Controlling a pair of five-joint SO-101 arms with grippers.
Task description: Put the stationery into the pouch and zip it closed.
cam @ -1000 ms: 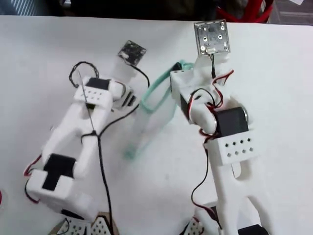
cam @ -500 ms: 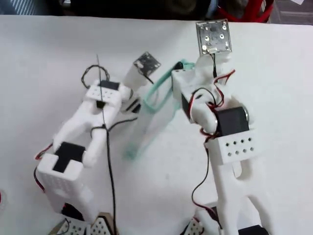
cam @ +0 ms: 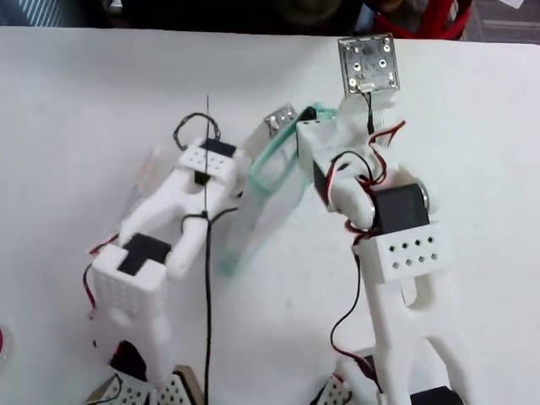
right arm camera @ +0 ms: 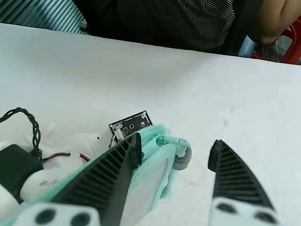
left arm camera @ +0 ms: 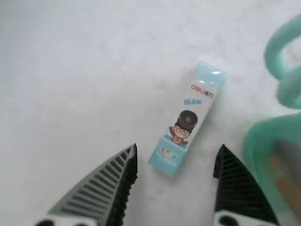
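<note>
Two wide-open grippers, nothing held in either. Between the left gripper's (left arm camera: pixel 177 149) fingertips, flat on the white table (left arm camera: pixel 70 70), a pale blue eraser (left arm camera: pixel 186 125). Just beside one finger, the teal rim of the pouch (left arm camera: pixel 263 141), with a blurred tan shape behind its clear wall. Under one finger of the right gripper (right arm camera: pixel 177 141), the pouch's zipper end, with the grey pull (right arm camera: pixel 182 157) in the gap. Just beyond, a small circuit board (right arm camera: pixel 130 126).
</note>
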